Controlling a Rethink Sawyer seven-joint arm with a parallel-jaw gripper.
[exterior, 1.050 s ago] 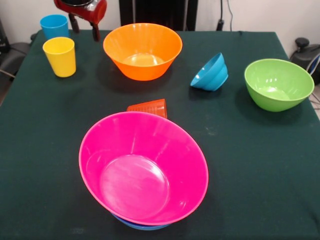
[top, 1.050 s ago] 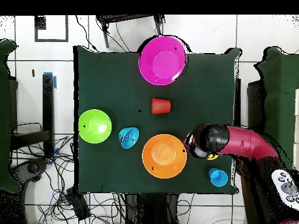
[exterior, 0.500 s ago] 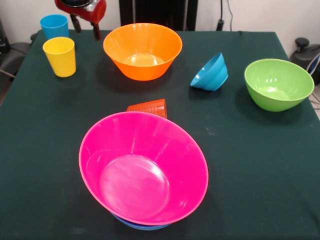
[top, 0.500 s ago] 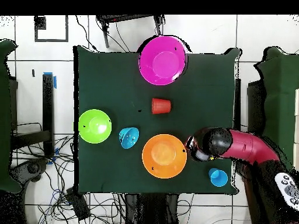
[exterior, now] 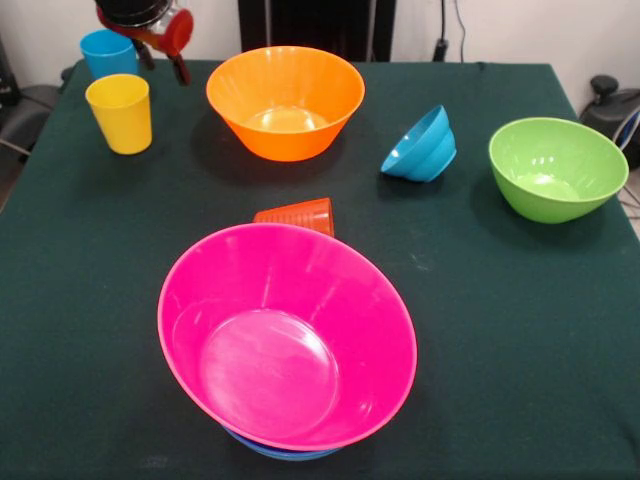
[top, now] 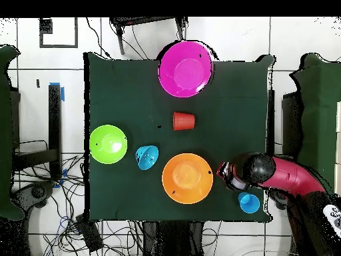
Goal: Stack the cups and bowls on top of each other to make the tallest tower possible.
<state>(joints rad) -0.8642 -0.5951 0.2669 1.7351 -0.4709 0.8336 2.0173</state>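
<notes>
The jaws (exterior: 158, 62) hang empty and fully spread above the yellow cup (exterior: 119, 112), beside the sky-blue cup (exterior: 108, 51), at a corner of the worktop (exterior: 520, 320). The step looks like lining up for a cup. The tower (exterior: 287, 335), a pink bowl nested on blue ones, sits well apart across the cloth. Next, the jaws likely need to lower around one cup's rim.

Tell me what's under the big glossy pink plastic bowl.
A blue rim peeks out beneath the big pink plastic bowl, so at least one blue bowl sits under it. How many are nested there is hidden by the pink bowl.
</notes>
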